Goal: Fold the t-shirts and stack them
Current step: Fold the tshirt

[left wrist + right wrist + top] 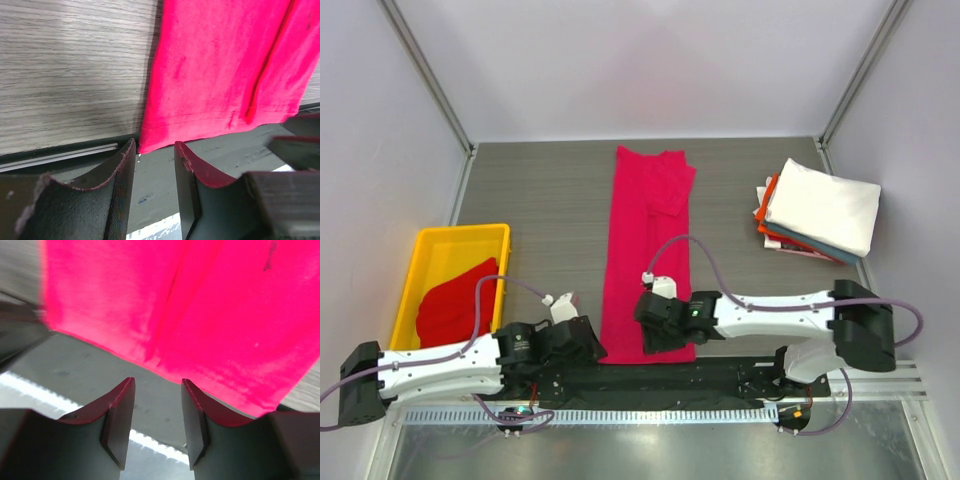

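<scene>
The pink shirt lay as a long narrow strip on the table, running from 12 to 6 o'clock. The left claw and right claw hovered spread and empty at its near left corner and the middle of its near hem, probably placed to pinch both and fold the strip toward 12. The folded stack sat at 2 o'clock, and a red shirt lay in the yellow tray at 8.

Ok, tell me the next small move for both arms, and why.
Probably ease both forward and close on the near hem of the pink shirt. It lies in a long strip, and the left end effector and right end effector sit open just short of that hem, the left near its left corner, the right near its middle, holding nothing.
</scene>
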`<state>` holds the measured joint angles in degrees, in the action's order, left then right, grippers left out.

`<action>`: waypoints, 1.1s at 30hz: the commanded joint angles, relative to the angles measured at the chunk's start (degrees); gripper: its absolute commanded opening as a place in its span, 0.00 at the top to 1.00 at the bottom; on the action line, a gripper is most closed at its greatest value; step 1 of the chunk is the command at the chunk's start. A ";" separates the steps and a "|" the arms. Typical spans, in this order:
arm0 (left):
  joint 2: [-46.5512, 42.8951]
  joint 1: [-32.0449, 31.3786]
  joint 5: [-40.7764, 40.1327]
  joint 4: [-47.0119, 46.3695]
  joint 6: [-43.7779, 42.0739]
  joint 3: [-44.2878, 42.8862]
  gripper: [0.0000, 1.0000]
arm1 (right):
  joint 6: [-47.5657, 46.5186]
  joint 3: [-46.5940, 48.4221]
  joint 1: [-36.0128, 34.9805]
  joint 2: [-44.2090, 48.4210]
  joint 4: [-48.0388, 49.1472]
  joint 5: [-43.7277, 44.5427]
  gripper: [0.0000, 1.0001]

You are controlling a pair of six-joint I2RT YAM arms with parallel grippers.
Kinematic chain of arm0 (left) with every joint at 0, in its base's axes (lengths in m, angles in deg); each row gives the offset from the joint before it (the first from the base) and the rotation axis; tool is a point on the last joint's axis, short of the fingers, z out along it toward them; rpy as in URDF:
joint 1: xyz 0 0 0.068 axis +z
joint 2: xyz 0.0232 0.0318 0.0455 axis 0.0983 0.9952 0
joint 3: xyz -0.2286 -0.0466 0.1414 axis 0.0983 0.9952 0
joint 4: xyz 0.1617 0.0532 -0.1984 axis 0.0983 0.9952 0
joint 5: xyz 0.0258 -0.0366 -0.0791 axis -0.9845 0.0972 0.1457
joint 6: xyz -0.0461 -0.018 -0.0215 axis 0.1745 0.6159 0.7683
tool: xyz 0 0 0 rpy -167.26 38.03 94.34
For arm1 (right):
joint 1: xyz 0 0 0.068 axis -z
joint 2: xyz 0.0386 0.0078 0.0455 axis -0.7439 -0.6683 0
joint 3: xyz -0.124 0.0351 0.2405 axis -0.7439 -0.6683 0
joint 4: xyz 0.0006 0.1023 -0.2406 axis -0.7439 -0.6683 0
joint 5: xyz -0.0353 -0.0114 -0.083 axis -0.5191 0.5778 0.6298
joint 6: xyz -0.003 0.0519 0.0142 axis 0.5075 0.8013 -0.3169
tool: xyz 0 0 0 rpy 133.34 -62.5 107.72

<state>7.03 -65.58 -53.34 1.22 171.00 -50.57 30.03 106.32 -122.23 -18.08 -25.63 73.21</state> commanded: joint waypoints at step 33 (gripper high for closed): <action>3.03 0.29 1.10 -4.42 0.08 -0.08 0.70 | -28.33 31.97 46.57 -24.83 2.58 1.68 0.99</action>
<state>10.33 -65.52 -52.07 -2.48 171.00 -50.57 5.03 131.12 -77.73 -39.55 -24.30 73.93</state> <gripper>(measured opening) 0.299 0.023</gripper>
